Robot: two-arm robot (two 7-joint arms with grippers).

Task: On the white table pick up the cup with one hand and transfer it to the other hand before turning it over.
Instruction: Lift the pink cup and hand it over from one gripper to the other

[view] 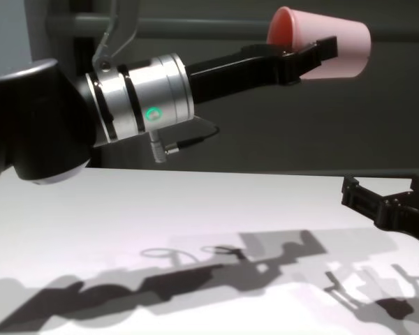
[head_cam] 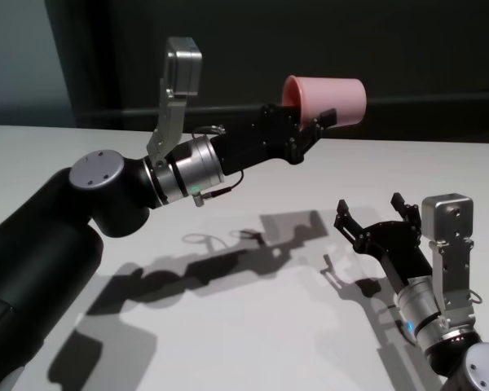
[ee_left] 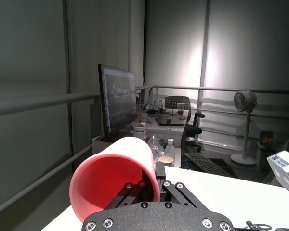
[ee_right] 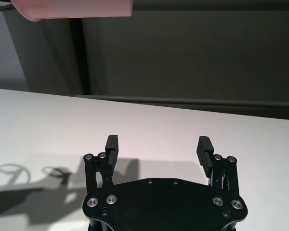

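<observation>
The pickup looks done and the handover is the step in hand: the cup [head_cam: 326,99] is hanging in the air well above the white table [head_cam: 253,326], lying on its side with its open mouth turned back toward the arm that is carrying it. The left gripper [head_cam: 316,124] is pinching the cup's wall near the rim, one finger reaching inside the mouth and the other lying along the outside, as the chest view shows. The fingers are pressed tight on that thin pink wall, and nothing else is touching the cup.

Below the cup and off to its right, the right gripper [head_cam: 372,213] is waiting close above the table with its jaws spread as wide as they go, holding nothing. Its two fingers [ee_right: 111,147] are pointing up and away, with the cup showing only at the very edge of its wrist view, well apart from it.

As I judge it, the next move calls for the empty gripper to rise to the cup and close around the free closed end, the part sticking out beyond the left fingers. Only once that grip is firm should the left one let go; the turning over comes after.
</observation>
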